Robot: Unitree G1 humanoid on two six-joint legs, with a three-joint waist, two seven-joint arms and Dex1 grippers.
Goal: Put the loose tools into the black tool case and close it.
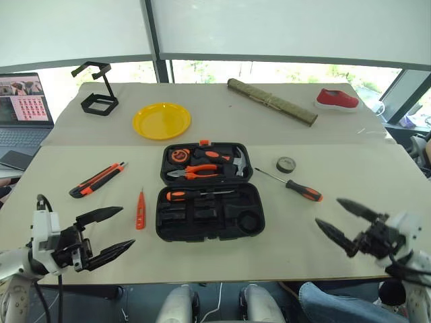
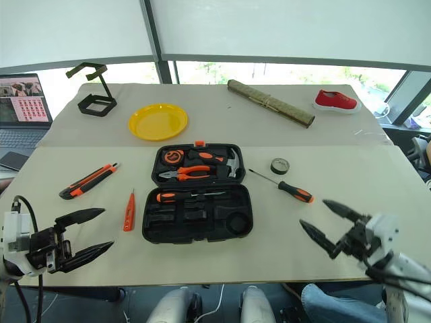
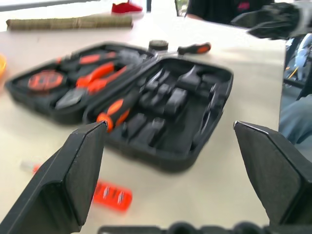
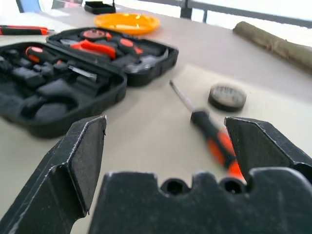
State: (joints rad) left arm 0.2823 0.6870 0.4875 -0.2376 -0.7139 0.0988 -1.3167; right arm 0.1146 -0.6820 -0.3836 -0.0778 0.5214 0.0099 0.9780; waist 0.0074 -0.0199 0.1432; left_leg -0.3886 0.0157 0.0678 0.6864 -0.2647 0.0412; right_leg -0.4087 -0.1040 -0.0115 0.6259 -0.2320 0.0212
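Two orange-and-black-handled screwdrivers are counted: one lies seated in a slot along the hinge edge of the near half of the black tool case, the other lies loose on the worktop to the right of the case, its shaft pointing toward the case lid. One small grey tape roll sits just beyond that loose screwdriver's shaft, apart from it. One all-orange tester screwdriver lies loose just left of the case. One orange-black utility knife lies further left, well apart from the case. The case stands open flat on the worktop, its far half holding one pair of orange-handled pliers, one steel-headed hammer and one round orange-and-black item that I cannot identify.

Other items, one of each, on the far part of the worktop: a yellow plate, a black wire stand, a rolled mat, a red shoe. One laptop stands off the left edge.

Left gripper: fingers spread wide, nothing between them, hanging over the near left edge of the worktop, pointing toward the case and clear of all tools. Right gripper: fingers likewise spread wide and empty, over the near right part of the worktop, below the loose screwdriver and not touching it.
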